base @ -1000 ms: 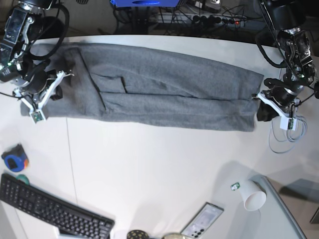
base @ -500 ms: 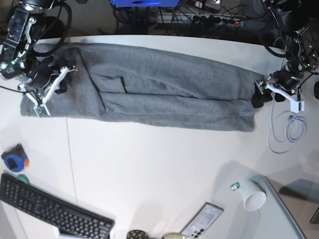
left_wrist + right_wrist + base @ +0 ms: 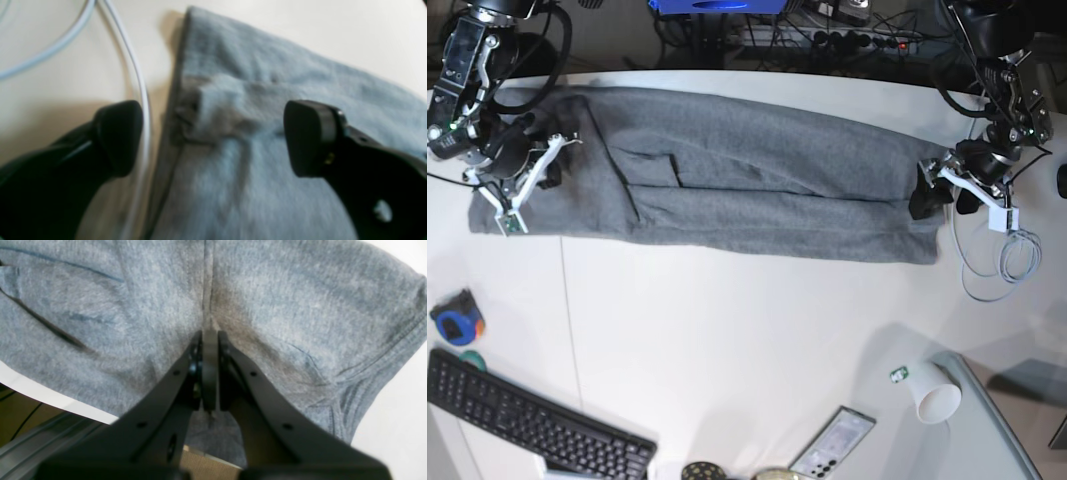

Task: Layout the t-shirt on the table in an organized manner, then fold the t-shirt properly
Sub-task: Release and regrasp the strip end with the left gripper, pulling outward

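Shut and empty at one end, the right end effector [image 3: 209, 373] hovers over the t-shirt [image 3: 747, 180] — a long folded band across the far surface [image 3: 747, 340]. Jaws spread, the left end effector [image 3: 213, 136] straddles the other hem beside a white cable [image 3: 136, 76] — closing could snag it.

The left claw [image 3: 939, 200] is now wide open and ready to grasp the t-shirt [image 3: 727, 170]. It has moved down and in, over the shirt's edge. The white cable [image 3: 997, 262] has shifted too.
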